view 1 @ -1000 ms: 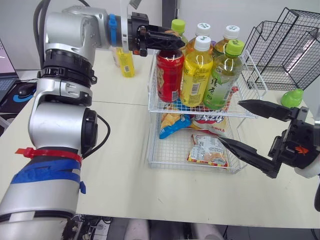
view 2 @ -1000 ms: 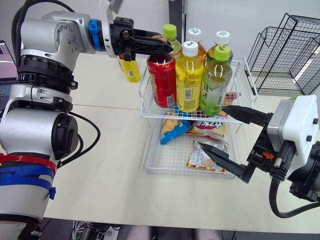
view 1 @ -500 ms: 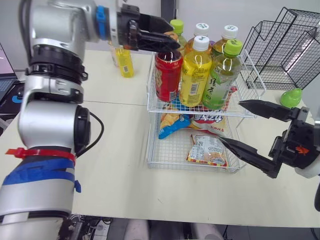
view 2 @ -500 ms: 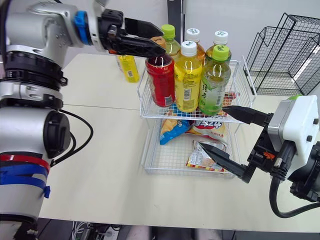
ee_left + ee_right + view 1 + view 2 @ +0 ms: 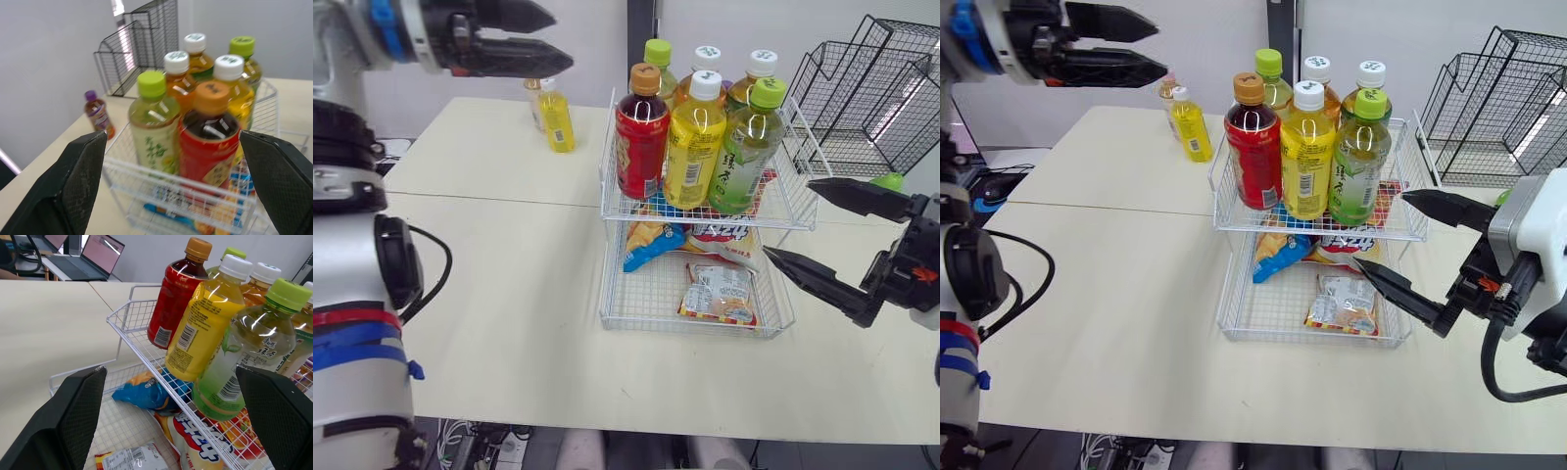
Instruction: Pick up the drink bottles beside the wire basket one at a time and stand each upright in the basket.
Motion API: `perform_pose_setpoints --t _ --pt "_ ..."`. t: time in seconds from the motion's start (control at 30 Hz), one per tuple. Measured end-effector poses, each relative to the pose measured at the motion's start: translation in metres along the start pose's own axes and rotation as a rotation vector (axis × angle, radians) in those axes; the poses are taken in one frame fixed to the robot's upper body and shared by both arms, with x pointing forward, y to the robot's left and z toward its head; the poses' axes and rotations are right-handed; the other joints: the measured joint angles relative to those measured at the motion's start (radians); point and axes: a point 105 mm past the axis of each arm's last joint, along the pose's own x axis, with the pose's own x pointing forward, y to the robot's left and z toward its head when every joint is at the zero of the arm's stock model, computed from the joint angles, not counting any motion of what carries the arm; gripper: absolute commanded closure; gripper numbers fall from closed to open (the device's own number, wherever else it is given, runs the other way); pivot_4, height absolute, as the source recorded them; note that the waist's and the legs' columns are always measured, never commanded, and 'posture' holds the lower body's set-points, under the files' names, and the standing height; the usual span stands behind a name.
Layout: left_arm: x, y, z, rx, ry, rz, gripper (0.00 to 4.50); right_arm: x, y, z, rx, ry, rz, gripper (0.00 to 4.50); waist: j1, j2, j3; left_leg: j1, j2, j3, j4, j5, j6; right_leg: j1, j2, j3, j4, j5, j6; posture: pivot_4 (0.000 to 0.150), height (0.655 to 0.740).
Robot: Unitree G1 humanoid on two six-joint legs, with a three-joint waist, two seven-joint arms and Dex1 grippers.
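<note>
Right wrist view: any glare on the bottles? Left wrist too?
Right wrist view: white highlights streak the green-capped bottle and the yellow bottle. Left wrist view: small glints on the red bottle, bright light behind the black wire rack.

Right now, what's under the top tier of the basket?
The lower tier holds a blue snack bag, a red-and-white bag and a small packet. Their far ends and anything behind are covered by the top tier and its bottles.
</note>
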Motion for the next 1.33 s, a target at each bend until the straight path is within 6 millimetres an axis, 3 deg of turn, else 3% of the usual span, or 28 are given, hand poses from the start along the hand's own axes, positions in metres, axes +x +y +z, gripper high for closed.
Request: perform_pose_setpoints --t 0.23,0.37,0.5,0.63,0.77,1.0,1.33 --pt "-0.042 0.018 -0.081 -0.039 0.189 0.237 0.03 -0.006 -0.036 -0.004 -0.074 0.051 -0.081 0.0 0.002 0.001 0.0 0.002 0.002 0.002 0.001 0.0 0.0 0.001 -0.002 0.001 0.001 0.0 0.0 0.15 0.73" --pt "-0.064 0.016 -0.125 -0.082 0.255 0.343 0.03 -0.04 -0.073 -0.003 -0.103 0.093 -0.179 0.0 0.008 0.0 -0.001 0.0 0.001 0.002 0.0 0.0 0.0 0.001 -0.003 0.0 -0.001 0.0 0.0 0.15 0.73" --pt "-0.077 0.003 -0.182 -0.077 0.34 0.484 0.03 -0.066 -0.099 -0.033 -0.081 0.172 -0.273 0.0 0.007 0.0 -0.001 0.003 0.002 0.002 0.0 0.0 0.0 0.002 -0.005 0.001 0.0 0.0 0.0 0.15 0.73" --pt "-0.078 -0.015 -0.228 -0.047 0.374 0.606 0.03 -0.073 -0.11 -0.068 -0.096 0.231 -0.319 0.0 0.004 0.0 -0.001 0.003 0.002 0.003 0.001 0.0 0.0 0.002 -0.004 0.002 0.001 0.0 0.0 0.15 0.73" --pt "-0.087 -0.023 -0.251 -0.048 0.355 0.755 0.03 -0.069 -0.115 -0.108 -0.099 0.26 -0.353 0.0 0.002 0.0 -0.001 0.004 0.001 0.004 0.001 0.0 0.0 0.002 -0.003 0.002 0.001 0.0 0.0 0.15 0.73" --pt "-0.091 -0.048 -0.287 -0.111 0.391 0.837 0.03 -0.059 -0.121 -0.161 -0.072 0.287 -0.411 0.0 0.003 0.001 -0.001 0.004 0.001 0.007 0.0 0.0 0.0 0.001 -0.003 0.004 0.002 0.0 0.0 0.15 0.73" --pt "-0.099 -0.044 -0.287 -0.08 0.393 0.916 0.03 -0.046 -0.115 -0.189 -0.057 0.304 -0.421 0.0 0.003 0.001 -0.002 0.006 0.001 0.009 0.0 0.0 0.0 0.002 -0.003 0.006 0.002 0.0 0.0 0.15 0.73"
